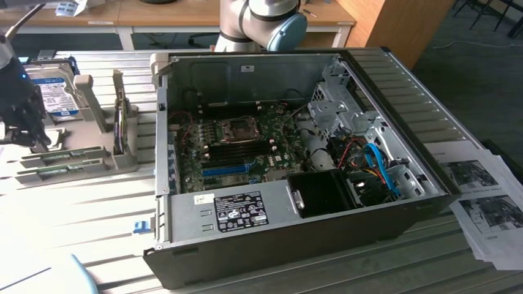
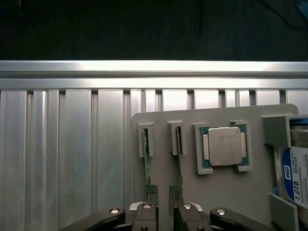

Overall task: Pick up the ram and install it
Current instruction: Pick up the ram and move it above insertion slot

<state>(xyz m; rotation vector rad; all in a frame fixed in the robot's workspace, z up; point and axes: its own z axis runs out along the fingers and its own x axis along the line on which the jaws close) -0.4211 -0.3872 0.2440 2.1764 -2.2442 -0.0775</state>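
Claw (image 2: 162, 191) spread apart, empty, over the gray holder (image 2: 216, 192); the ram (image 2: 146, 154) stands on edge in a holder slot; second stick (image 2: 179, 154) occupies the adjacent slot; claw tips lie between both sticks; processor (image 2: 224, 147) sits alongside.

One ram (image 2: 146, 161) and the second ram (image 2: 179, 161), thin green sticks, are standing on edge, parallel and slightly apart, each seemingly sitting in its own narrow slot of the grey holder (image 2: 221, 192).
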